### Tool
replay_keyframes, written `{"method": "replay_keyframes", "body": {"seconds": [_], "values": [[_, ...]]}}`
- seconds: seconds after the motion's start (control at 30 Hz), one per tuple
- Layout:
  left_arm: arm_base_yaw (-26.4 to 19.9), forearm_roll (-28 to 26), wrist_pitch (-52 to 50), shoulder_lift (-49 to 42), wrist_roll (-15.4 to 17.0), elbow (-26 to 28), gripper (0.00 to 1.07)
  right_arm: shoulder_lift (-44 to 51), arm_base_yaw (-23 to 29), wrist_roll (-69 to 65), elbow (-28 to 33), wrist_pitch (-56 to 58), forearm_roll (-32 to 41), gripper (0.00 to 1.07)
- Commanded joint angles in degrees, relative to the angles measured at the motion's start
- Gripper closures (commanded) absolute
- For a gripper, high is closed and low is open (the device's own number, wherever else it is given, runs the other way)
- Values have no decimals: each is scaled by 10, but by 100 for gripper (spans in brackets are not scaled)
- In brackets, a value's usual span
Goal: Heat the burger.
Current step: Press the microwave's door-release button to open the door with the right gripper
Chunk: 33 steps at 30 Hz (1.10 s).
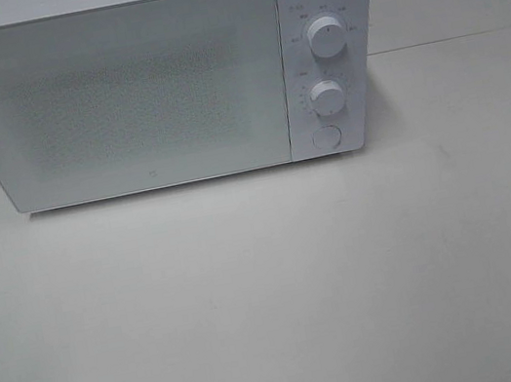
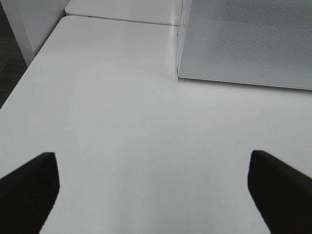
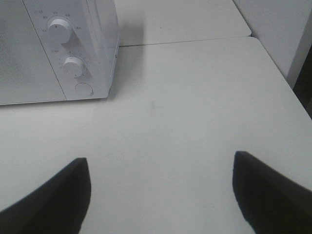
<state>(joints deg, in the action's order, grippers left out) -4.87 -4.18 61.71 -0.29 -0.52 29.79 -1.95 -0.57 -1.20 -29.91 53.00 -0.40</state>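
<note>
White microwave point(image 1: 120, 96) is sitting door-shut on the table point(image 1: 274, 296); where the burger is lying I cannot tell. Before the microwave, the left gripper point(image 2: 152, 163) and the right gripper point(image 3: 160, 163) are hovering over the table, jaws spread wide, gripping nothing

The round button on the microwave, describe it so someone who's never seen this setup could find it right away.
Find the white microwave at the back of the white table; its control strip is on the right in the high view. An upper knob and a lower knob are stacked there, and the round button sits below both, flat, with no pointer or scale marks.
</note>
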Motion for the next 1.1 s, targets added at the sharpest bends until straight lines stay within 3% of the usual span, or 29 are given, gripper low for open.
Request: {"method": "replay_keyframes", "body": {"seconds": [0.03, 0.6, 0.97, 1.1], "values": [[-2, -1, -5, -2, 2, -1, 9, -22, -4, 1, -4, -28, 1, 31], [-2, -1, -5, -2, 2, -1, 9, -201, -4, 1, -1, -192, -1, 31], [-2, -1, -5, -2, 2, -1, 9, -306, -4, 1, 38, -309, -1, 31], [-2, -1, -5, -2, 2, -1, 9, -355, -4, 1, 65, -411, -3, 31]]}}
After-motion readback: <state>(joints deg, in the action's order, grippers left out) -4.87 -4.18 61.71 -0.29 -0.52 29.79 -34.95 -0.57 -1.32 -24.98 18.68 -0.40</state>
